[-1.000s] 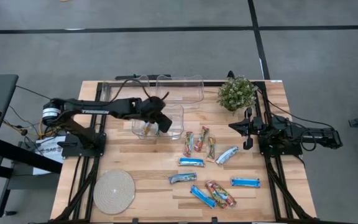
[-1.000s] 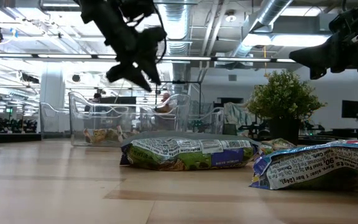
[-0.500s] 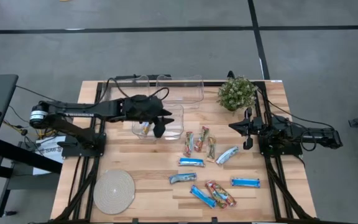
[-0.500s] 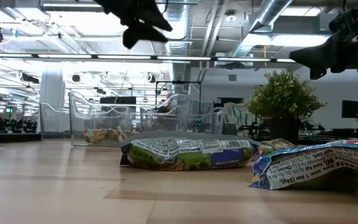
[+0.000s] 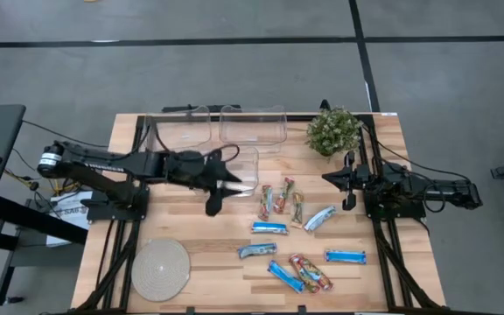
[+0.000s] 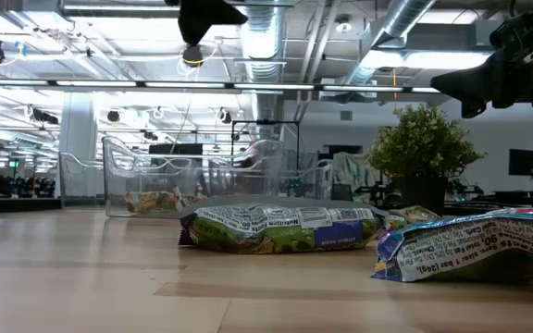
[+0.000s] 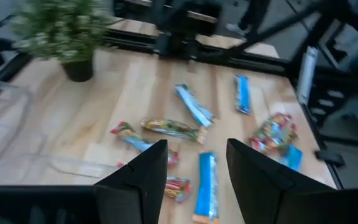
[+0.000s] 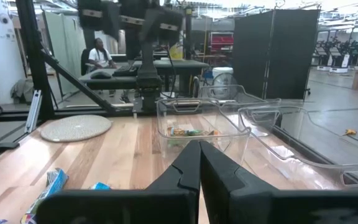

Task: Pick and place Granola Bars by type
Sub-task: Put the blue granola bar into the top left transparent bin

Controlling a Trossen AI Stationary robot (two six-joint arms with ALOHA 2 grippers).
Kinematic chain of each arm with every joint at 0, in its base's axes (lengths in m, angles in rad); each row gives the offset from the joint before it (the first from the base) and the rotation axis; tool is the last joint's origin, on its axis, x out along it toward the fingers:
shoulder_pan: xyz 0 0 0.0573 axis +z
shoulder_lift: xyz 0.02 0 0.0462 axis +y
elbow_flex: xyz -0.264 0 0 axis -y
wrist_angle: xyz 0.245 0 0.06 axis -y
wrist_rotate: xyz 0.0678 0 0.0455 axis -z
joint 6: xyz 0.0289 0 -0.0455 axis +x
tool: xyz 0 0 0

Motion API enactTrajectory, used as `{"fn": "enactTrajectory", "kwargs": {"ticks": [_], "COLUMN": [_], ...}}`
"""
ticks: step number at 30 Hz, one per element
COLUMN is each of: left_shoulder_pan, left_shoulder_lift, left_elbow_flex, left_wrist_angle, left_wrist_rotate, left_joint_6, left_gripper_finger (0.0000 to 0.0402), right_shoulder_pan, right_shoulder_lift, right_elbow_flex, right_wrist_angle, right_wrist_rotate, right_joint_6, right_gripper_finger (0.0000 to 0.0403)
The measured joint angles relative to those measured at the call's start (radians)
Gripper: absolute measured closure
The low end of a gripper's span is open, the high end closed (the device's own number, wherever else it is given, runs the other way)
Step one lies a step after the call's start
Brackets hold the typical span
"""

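Several wrapped granola bars lie flat on the wooden table right of centre: multicoloured ones (image 5: 265, 201), bright blue ones (image 5: 269, 227) and silvery-blue ones (image 5: 319, 217). They also show in the left wrist view (image 7: 194, 109). Two bars lie in the near clear bin (image 5: 245, 166). My left gripper (image 5: 225, 194) hangs open and empty above the table, just near of that bin and left of the bars; its fingers (image 7: 142, 177) stand apart. My right gripper (image 5: 350, 188) waits shut and empty at the table's right side.
Two more clear bins (image 5: 182, 131) (image 5: 254, 125) stand at the far edge. A potted plant (image 5: 332, 131) stands at the far right. A round pale disc (image 5: 160, 267) lies at the near left. Bare wood lies between the disc and the bars.
My left gripper has risen out of the near bin and gone toward the table's near edge, tipping up so that it now faces the bars on the table. The bars have not moved.
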Motion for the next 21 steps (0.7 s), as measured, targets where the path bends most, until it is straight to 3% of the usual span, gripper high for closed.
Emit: {"fn": "enactTrajectory", "kwargs": {"ticks": [9, 21], "left_shoulder_pan": [-0.158, -0.267], "left_shoulder_lift": [0.074, 0.267], "left_elbow_flex": [-0.001, 0.036], "left_wrist_angle": [-0.023, -0.012], "left_wrist_rotate": [-0.009, -0.008], "left_joint_6": [0.036, -0.022], "left_gripper_finger": [0.0245, 0.0245], "right_shoulder_pan": [0.0, 0.0], "right_shoulder_lift": [0.0, 0.0], "right_elbow_flex": [0.0, 0.0], "right_wrist_angle": [-0.004, 0.0], "right_wrist_rotate": [0.0, 0.0], "right_joint_6": [0.0, 0.0], "right_gripper_finger": [0.0403, 0.0403]}}
